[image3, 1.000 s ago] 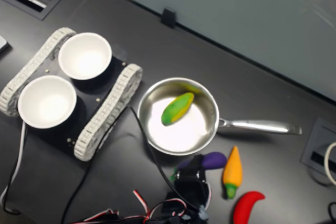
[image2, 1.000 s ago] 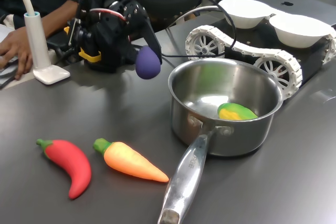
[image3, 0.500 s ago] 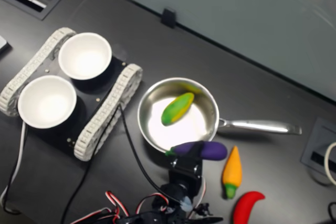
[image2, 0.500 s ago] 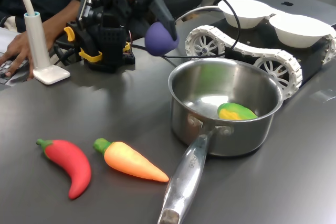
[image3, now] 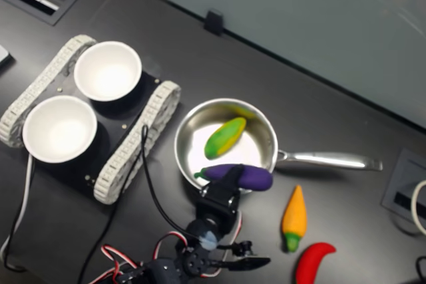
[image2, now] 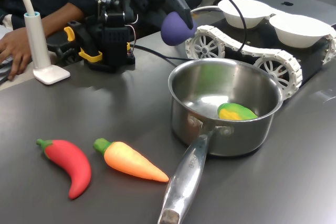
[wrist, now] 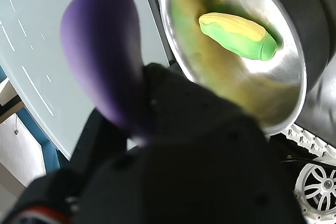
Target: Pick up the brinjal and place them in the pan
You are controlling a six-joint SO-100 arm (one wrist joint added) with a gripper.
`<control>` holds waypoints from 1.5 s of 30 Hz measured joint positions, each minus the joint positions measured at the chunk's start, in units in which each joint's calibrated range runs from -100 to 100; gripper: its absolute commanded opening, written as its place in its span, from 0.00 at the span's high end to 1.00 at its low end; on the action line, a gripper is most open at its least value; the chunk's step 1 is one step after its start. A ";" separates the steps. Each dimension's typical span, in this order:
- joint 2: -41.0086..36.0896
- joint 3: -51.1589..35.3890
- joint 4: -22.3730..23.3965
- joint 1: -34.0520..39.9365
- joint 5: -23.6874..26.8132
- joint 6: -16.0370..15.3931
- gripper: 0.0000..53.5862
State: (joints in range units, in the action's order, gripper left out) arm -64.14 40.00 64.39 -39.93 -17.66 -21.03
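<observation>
My gripper [image2: 176,14] is shut on the dark-purple brinjal [image2: 176,29] and holds it in the air just beyond the steel pan's [image2: 231,141] far-left rim in the first exterior view. From above, in the second exterior view, the brinjal [image3: 251,177] lies level over the near rim of the pan [image3: 181,139], with the gripper [image3: 229,179] around its middle. The wrist view has the brinjal [wrist: 102,51] close up beside the pan [wrist: 294,14]. A green-and-yellow toy corn [image2: 237,112] lies inside the pan.
An orange carrot [image2: 128,160] and a red chilli [image2: 68,165] lie beside the pan handle [image2: 184,182]. Two white bowls [image2: 247,11] [image2: 302,29] sit on a tracked vehicle [image2: 273,61] behind the pan. A white stand [image2: 39,45] and a person's hand [image2: 13,51] are at the first exterior view's left.
The arm has lifted the brinjal and carried it toward the pan; it went from beside the carrot to over the pan's near rim in the second exterior view.
</observation>
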 measured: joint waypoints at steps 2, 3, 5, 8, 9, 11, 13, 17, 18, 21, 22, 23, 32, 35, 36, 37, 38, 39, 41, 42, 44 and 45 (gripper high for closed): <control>-1.26 0.90 -0.08 2.31 1.17 1.93 0.99; -1.94 1.27 -0.08 3.41 1.66 2.57 0.99; -3.45 1.99 -0.08 5.28 2.44 3.67 0.99; -5.47 3.17 -0.08 7.37 2.88 4.96 0.99; -6.06 3.44 -0.08 7.92 2.93 5.42 0.99; -7.24 3.62 -0.08 9.02 3.13 6.15 0.99; -8.33 3.71 -0.08 10.01 3.47 6.89 0.99; -10.19 5.07 -0.08 12.98 4.40 9.27 0.99; -10.35 5.07 -0.08 13.64 4.64 9.73 0.99; -11.78 5.25 0.42 15.62 5.47 10.56 0.99; -12.54 5.97 0.51 16.39 5.67 10.93 1.00; -13.30 6.70 0.51 17.05 5.91 11.20 1.00; -15.91 8.96 0.51 18.70 7.52 11.75 1.00; -14.81 8.96 0.34 18.70 7.77 11.75 1.00; -14.39 9.14 0.08 18.70 7.77 11.75 1.00; -13.97 9.50 -0.25 18.70 7.86 11.75 1.00; -13.30 9.68 -0.59 18.70 7.96 11.75 1.00; -12.46 9.86 -1.02 18.70 8.01 11.75 1.00; -10.69 9.86 -2.12 18.70 8.06 11.75 1.00; -9.76 9.86 -2.72 18.70 8.11 11.75 1.00; -7.74 9.86 -4.16 18.70 8.55 12.03 1.00; -6.73 9.86 -5.01 18.70 8.64 12.30 1.00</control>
State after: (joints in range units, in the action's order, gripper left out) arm -70.88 49.86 59.37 -21.23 -9.01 -8.72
